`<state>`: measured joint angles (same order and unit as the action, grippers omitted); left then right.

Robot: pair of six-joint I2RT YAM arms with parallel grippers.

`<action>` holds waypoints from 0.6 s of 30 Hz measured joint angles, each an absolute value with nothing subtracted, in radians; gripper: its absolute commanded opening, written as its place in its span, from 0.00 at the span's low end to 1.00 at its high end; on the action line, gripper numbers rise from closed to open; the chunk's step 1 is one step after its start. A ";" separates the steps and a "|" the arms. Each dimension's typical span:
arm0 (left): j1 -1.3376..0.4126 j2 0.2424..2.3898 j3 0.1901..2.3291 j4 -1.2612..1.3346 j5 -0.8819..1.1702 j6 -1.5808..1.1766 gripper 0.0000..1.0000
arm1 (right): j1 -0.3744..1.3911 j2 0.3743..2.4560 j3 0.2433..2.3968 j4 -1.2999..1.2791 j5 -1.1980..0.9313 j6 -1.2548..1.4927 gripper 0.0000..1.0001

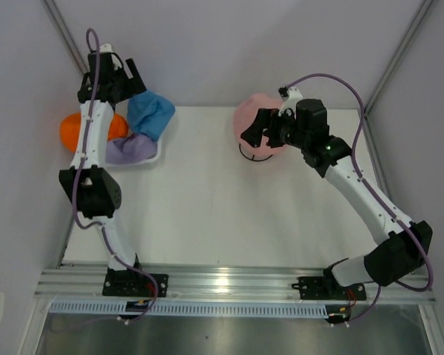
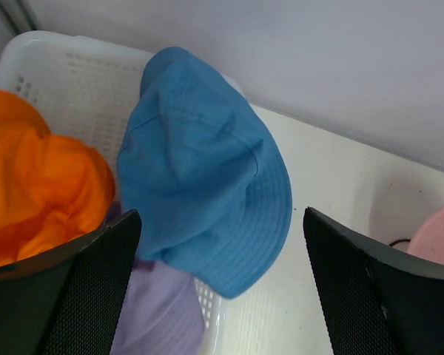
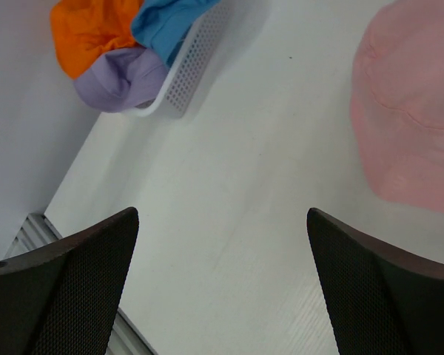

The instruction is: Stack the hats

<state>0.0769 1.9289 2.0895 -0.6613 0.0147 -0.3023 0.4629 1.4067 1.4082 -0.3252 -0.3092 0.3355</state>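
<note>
— Where is the left gripper (image 1: 122, 74) standing?

— Over the far left corner, fingers spread wide, holding nothing. The blue hat (image 1: 152, 112) lies below it, toward its five o'clock, draped over the rim of the white basket (image 2: 66, 74).

— And the other hats?

— The orange hat (image 1: 78, 129) and the lavender hat (image 1: 129, 150) are bunched in that basket, at ten o'clock on the table. The pink hat (image 1: 246, 111) sits on the black stand (image 1: 255, 157) at one o'clock.

— The right gripper (image 1: 260, 132)?

— Also spread apart and empty. From its own camera the pink hat shows at two o'clock, outside the fingers.
</note>
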 measured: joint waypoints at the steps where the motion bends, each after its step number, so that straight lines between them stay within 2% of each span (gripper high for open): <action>1: 0.076 1.972 2.129 -0.662 0.020 -0.302 0.92 | 0.461 1.414 1.408 -0.329 -0.299 0.334 1.00; 9: 0.054 2.124 2.191 -0.659 0.039 -0.268 0.92 | 0.453 1.491 1.430 -0.374 -0.232 0.292 1.00; 12: 0.037 2.162 2.201 -0.658 0.038 -0.253 0.86 | 0.452 1.516 1.439 -0.387 -0.217 0.280 1.00; 13: 0.031 2.173 2.202 -0.656 0.037 -0.249 0.83 | 0.452 1.523 1.439 -0.389 -0.216 0.279 1.00; 14: 0.026 2.183 2.203 -0.656 0.035 -0.243 0.71 | 0.453 1.529 1.440 -0.392 -0.215 0.278 1.00; 16: 0.017 2.203 2.203 -0.656 0.025 -0.228 0.62 | 0.453 1.541 1.441 -0.392 -0.214 0.276 0.99; 17: 0.014 2.213 2.206 -0.657 0.012 -0.221 0.51 | 0.453 1.547 1.443 -0.394 -0.214 0.276 1.00; 18: 0.010 2.223 2.210 -0.658 0.002 -0.215 0.47 | 0.453 1.552 1.446 -0.395 -0.214 0.275 1.00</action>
